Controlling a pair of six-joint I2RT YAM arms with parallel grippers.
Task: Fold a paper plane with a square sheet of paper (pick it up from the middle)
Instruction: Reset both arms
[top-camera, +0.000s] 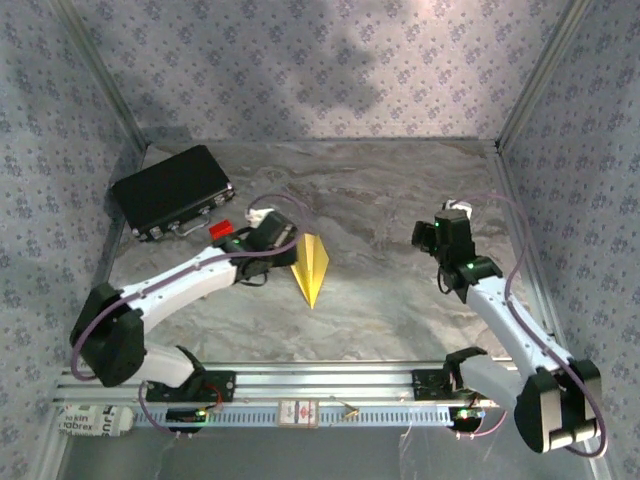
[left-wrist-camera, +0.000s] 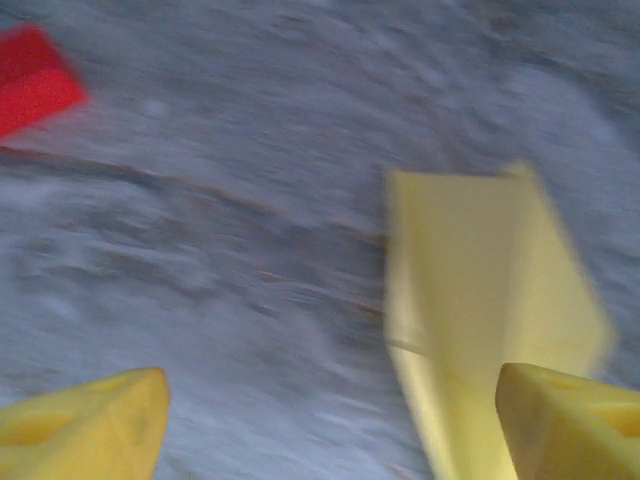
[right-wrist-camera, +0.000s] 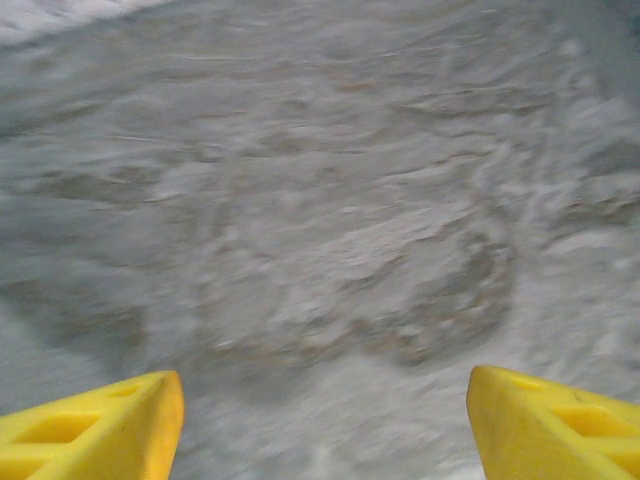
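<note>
The paper plane (top-camera: 311, 266) is a narrow yellow dart lying flat on the marbled table (top-camera: 380, 300), its tip pointing toward the near edge. In the left wrist view the paper plane (left-wrist-camera: 480, 300) lies blurred beside the right fingertip, free of the jaws. My left gripper (top-camera: 283, 243) hovers just left of the dart's wide end, and my left gripper (left-wrist-camera: 335, 425) is open with bare table between its yellow fingers (left-wrist-camera: 85, 430). My right gripper (top-camera: 438, 228) stands well to the right, and my right gripper (right-wrist-camera: 325, 425) is open over bare table.
A black case (top-camera: 172, 190) lies at the back left. A small red block (top-camera: 221, 229), also the red block (left-wrist-camera: 32, 80) in the left wrist view, sits between the case and my left gripper. Patterned walls close the table on three sides.
</note>
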